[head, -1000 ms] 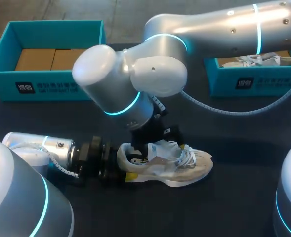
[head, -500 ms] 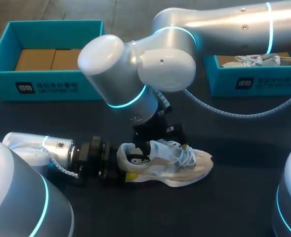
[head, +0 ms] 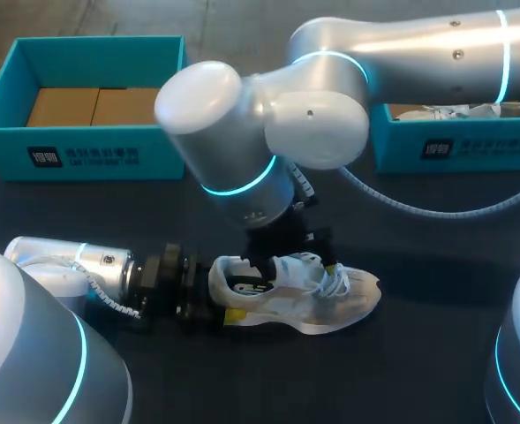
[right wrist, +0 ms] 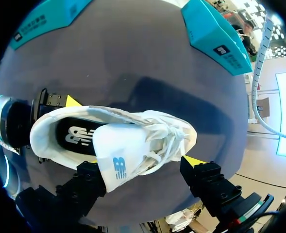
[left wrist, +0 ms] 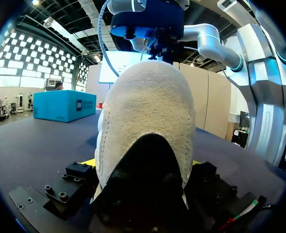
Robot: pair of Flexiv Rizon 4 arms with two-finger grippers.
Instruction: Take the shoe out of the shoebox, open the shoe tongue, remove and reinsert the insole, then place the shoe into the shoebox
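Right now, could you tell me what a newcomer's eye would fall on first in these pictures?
The pale shoe lies in the middle of the dark table, heel clamped by the left gripper. The bulky right arm looms over it, right gripper open above its tongue. Left shoebox and right shoebox, both teal, stand behind.

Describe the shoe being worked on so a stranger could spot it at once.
On the dark table, in front of two teal boxes, a shoe lies near the middle. The left hand grips its heel; the other shoe sits inside the right box.
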